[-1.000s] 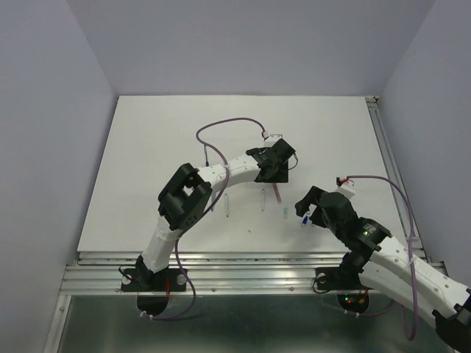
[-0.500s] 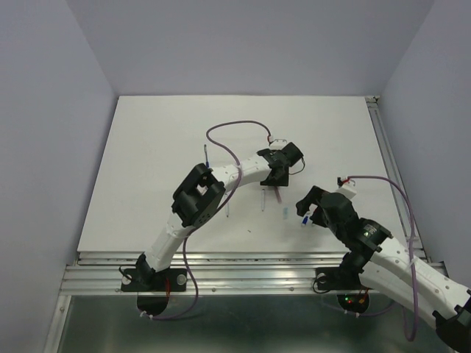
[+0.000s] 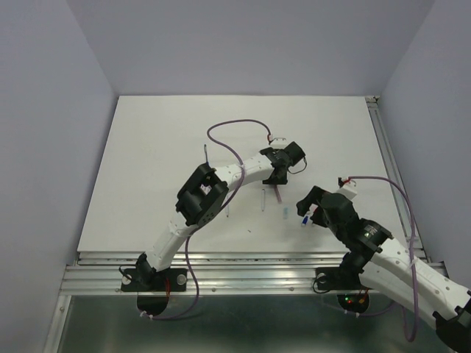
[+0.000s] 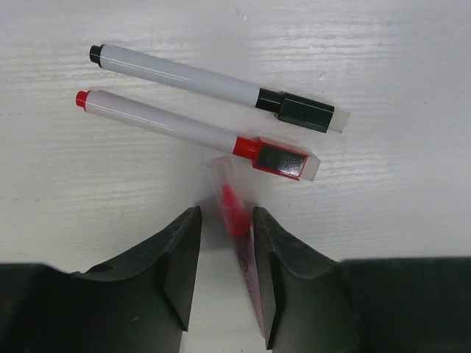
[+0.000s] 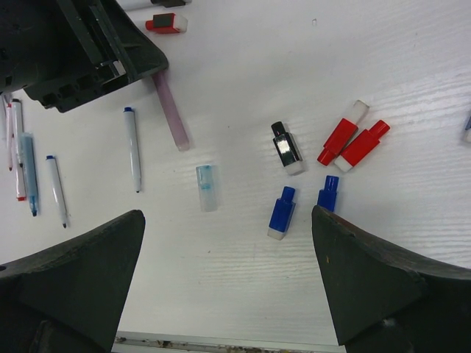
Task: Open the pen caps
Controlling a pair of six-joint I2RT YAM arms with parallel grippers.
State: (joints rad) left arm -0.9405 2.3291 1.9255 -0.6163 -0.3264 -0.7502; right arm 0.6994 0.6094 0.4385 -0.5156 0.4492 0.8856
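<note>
In the left wrist view, two capped pens lie side by side: one with a black cap (image 4: 302,112) and one with a red cap (image 4: 276,156). My left gripper (image 4: 224,243) is open and straddles a translucent pink pen (image 4: 234,213) with a red tip; the pen rests against the right finger. In the right wrist view, loose pen caps lie on the table: two red (image 5: 340,140), two blue (image 5: 280,213), one black (image 5: 285,147) and one clear bluish (image 5: 207,187). My right gripper (image 5: 227,220) is wide open and empty above them.
Uncapped thin pens lie left of the caps: a blue-tipped one (image 5: 132,147) and several more at the left edge (image 5: 28,180). The left gripper's body (image 5: 96,51) looms at the top left of the right wrist view. The table's front rail (image 3: 243,259) is near.
The left arm's elbow has swung right and forward, and its wrist has shifted slightly right over the pink pen. The right arm and the caps have not moved.
</note>
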